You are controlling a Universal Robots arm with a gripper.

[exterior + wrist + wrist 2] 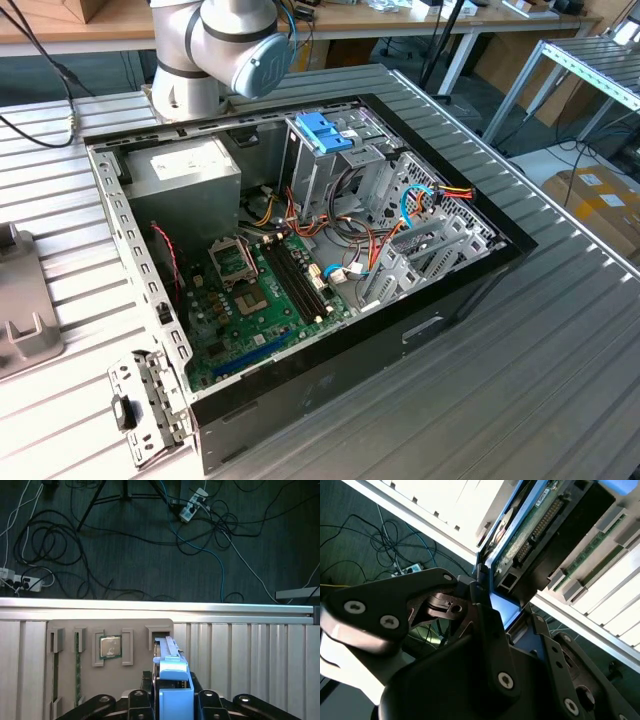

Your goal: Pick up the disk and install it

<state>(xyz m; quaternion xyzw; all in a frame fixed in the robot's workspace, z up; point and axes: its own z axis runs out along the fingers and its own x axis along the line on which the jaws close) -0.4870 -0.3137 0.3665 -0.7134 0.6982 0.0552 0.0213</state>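
From where I stand, the exterior view has the arm [225, 50] rising behind the open computer case [300, 260] on the ribbed table [560, 340]. In the second wrist view the disk [540, 535] stands on edge with its circuit-board face showing, and the gripper [509, 597] is clamped on its blue-railed end. In the first wrist view the disk [167, 652] is held thin edge up above the grey tray [135, 630]. Its long axis runs from the gripper [174, 685] towards the table's edge, with a jaw tight against each side.
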